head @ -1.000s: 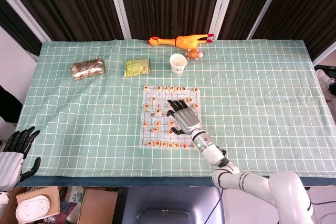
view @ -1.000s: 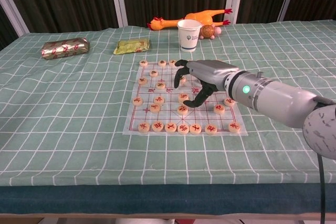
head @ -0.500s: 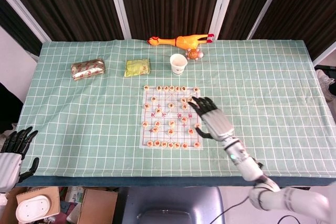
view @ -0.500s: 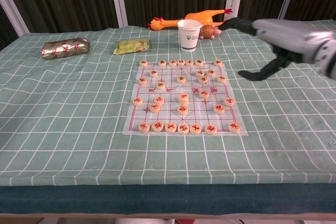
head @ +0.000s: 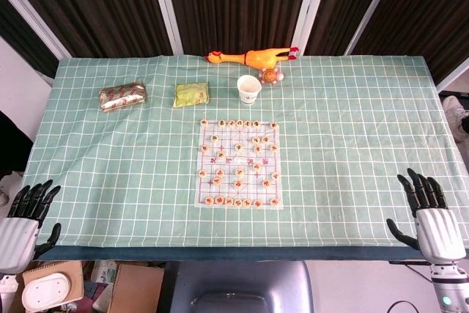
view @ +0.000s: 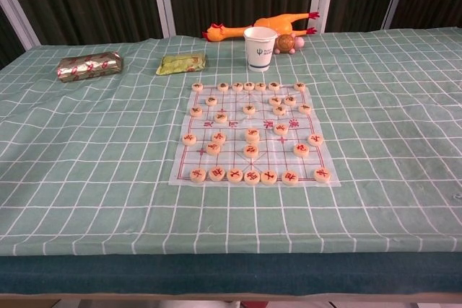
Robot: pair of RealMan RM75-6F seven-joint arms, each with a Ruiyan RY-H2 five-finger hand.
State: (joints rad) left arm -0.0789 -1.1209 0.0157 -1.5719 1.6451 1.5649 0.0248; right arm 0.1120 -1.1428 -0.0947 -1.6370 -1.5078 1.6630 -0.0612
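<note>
A clear chess mat point(head: 207, 186) point(view: 182, 164) lies mid-table with several round wooden pieces point(head: 239, 172) point(view: 251, 135) on it. My right hand point(head: 429, 218) hangs off the table's front right corner, fingers spread, holding nothing. Off the front left corner is my left hand point(head: 22, 221), fingers also apart and empty. Neither hand appears in the chest view. Both are far from the mat.
A white paper cup point(head: 249, 89) point(view: 260, 48) stands behind the mat. A rubber chicken point(head: 249, 56) point(view: 260, 27) and a small round toy point(head: 272, 75) point(view: 286, 43) lie at the back. A green packet point(head: 192, 94) point(view: 181, 63) and a foil-wrapped bundle point(head: 122, 96) point(view: 89, 65) lie to the left.
My right hand has drawn back from over the chess mat to beyond the table's front right corner and left the chest view. The left hand barely shifted.
</note>
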